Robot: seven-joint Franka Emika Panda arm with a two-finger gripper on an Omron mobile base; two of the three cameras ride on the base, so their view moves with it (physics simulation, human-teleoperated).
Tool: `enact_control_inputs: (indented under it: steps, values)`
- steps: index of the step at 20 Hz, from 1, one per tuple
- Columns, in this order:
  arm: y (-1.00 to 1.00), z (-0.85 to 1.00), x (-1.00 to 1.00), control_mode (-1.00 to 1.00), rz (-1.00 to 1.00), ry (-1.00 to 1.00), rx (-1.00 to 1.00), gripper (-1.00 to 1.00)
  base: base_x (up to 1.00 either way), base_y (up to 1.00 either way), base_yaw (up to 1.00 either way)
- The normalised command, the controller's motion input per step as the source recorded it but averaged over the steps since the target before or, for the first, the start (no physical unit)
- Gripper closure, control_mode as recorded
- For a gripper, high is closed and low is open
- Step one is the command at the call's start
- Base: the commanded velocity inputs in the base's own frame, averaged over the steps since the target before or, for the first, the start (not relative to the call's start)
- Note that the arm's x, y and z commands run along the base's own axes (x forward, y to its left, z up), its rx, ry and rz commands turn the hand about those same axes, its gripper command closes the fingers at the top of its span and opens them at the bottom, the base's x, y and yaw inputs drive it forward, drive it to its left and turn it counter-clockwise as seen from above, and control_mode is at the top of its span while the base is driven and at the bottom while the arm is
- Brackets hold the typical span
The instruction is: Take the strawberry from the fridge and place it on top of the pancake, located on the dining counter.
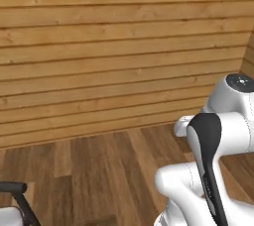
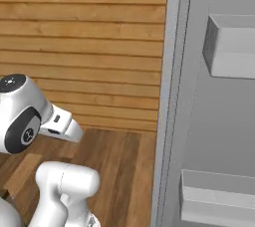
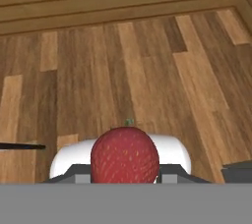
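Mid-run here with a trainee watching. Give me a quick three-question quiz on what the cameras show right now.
1. True or false: the gripper holds the strawberry.
2. In the hand view, what lies beyond the strawberry? A) a glass shelf B) wooden plank floor C) a grey plate
3. In the right base view, what grey thing with door bins stands at the right?

Key: 1. True: the red fruit sits at the gripper, with floor behind it. 2. B. 3. The open fridge door, its bins facing the camera.

White glossy arm (image 1: pixel 218 136), rounded segs, black jt covers, dark cap.
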Motion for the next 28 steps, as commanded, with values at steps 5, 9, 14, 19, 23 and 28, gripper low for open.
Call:
enact_control_inputs:
  steps: [5, 9, 14, 19, 23, 28]
  values:
    - [0.00, 0.00, 0.00, 1.00, 0.00, 0.00, 0.00, 1.00, 0.88, 0.17, 0.02]
    - [0.00, 0.00, 0.00, 1.00, 0.00, 0.00, 0.00, 1.00, 1.00, 0.04, 0.14]
    - [0.00, 0.00, 0.00, 1.00, 0.00, 0.00, 0.00, 1.00, 1.00, 0.33, 0.25]
    - [0.00, 0.00, 0.00, 1.00, 0.00, 0.00, 0.00, 1.00, 1.00, 0.41, 0.53]
    - [0.00, 0.00, 0.00, 1.00, 0.00, 0.00, 0.00, 1.00, 0.82, 0.06, 0.78]
    - [0.00, 0.00, 0.00, 1.00, 0.00, 0.00, 0.00, 1.00, 0.62, 0.00, 0.85]
